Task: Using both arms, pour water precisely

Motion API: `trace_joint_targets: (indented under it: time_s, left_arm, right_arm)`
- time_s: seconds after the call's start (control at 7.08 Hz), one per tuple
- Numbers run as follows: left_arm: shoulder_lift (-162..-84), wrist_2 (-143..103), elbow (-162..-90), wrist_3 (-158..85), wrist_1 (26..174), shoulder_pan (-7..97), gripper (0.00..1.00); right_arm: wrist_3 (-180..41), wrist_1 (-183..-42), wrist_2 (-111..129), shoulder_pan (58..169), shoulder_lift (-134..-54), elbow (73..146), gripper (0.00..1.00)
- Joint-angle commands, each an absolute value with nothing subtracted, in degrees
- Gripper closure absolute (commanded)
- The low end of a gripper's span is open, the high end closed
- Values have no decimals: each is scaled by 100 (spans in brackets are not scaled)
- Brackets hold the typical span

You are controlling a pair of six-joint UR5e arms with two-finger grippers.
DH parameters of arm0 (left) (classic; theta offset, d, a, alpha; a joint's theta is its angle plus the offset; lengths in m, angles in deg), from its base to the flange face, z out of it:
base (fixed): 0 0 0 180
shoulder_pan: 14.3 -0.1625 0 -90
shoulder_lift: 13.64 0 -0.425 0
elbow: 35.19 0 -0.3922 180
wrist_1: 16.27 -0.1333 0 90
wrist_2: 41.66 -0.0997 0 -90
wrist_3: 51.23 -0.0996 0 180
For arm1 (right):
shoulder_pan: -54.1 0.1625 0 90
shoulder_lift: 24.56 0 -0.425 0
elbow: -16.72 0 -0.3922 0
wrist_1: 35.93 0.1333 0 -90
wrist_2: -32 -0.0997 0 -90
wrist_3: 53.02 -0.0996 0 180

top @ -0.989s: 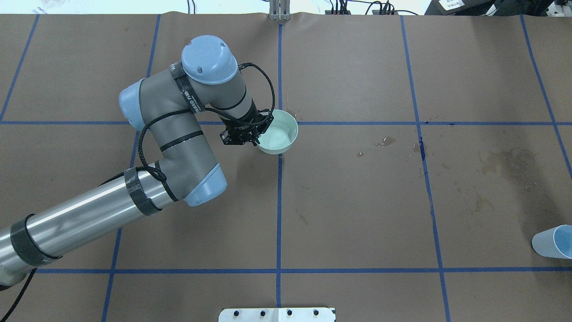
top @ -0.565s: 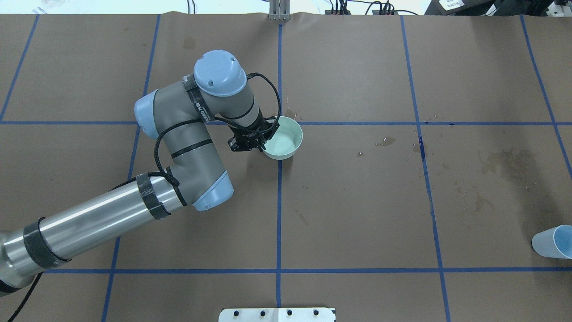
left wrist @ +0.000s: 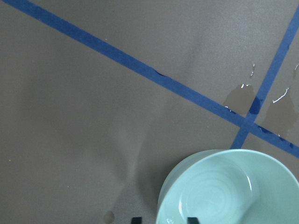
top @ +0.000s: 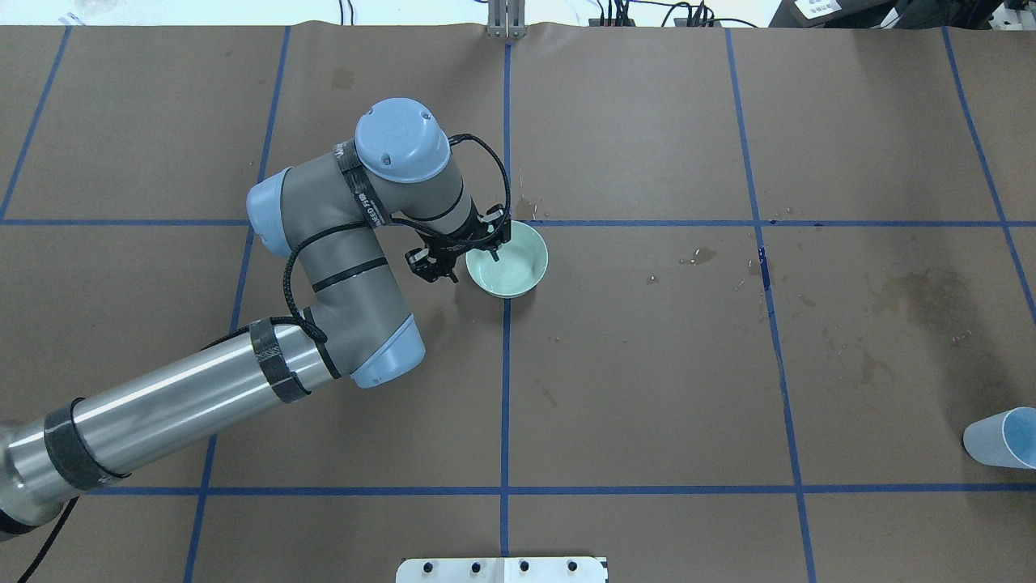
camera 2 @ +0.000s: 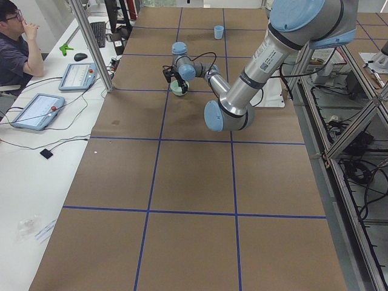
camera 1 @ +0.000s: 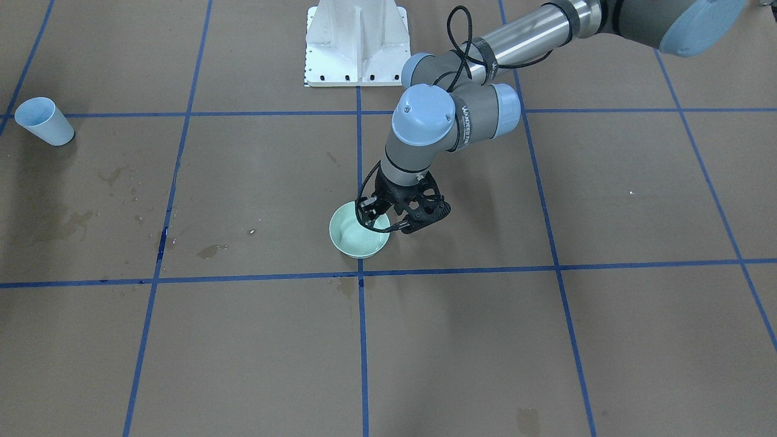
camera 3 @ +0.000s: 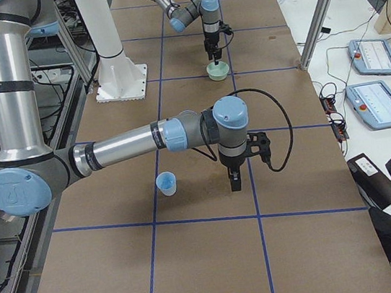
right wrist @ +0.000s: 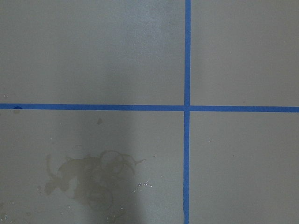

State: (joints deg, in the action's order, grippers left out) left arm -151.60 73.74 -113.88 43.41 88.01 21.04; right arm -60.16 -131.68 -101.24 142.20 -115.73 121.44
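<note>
A mint-green bowl (top: 518, 269) stands upright on the brown table by a blue tape cross, and also shows in the front view (camera 1: 351, 240). Pale shiny glints in its bottom (left wrist: 212, 196) look like a little water. My left gripper (top: 473, 265) points down over the bowl's near-left rim. One finger is inside and one outside, and in the left wrist view (left wrist: 163, 219) both stand off the wall, so it is open. My right gripper (camera 3: 234, 182) shows only in the right side view, pointing down beside a light blue cup (camera 3: 166, 184). I cannot tell its state.
The blue cup stands at the top view's right edge (top: 999, 437). Wet stains and droplets lie right of the bowl (top: 698, 257) and further right (top: 923, 291). The white pedestal base (camera 1: 357, 42) is at the robot's side. An operator (camera 2: 15, 42) sits beyond the table.
The left arm moved down with the bowl. The bowl went from tilted and raised to flat on the table, and the fingers spread off its rim.
</note>
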Motion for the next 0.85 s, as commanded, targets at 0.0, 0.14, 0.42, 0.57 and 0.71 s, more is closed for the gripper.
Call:
trace_joint_targets:
  time_s: [0.0,0.14,0.42,0.57,0.71]
  left_arm:
    - [-15119,7392,-11997,4325,8309,2418,0]
    - [-15111,7392,-12375,4194,7739,2498,0]
    - [-14883,7383,-12921,4044,7295,2542,0]
    - [-14699,7348,-13097,4052,7250,2552,0]
    - [-14497,7339,-13404,4052,7024,2630,0]
  right_arm:
    - [-7138,-13401,-9427,14393,-12006,13099,0]
    - [-7879,-13402,-8838,14288,-12419,13794,0]
    - [-9092,-13436,-8167,14156,-12957,14491,1]
    - [-9899,-13445,-7790,13886,-13168,14808,1]
    - [-11456,-13776,-6959,13083,-13257,15159,2]
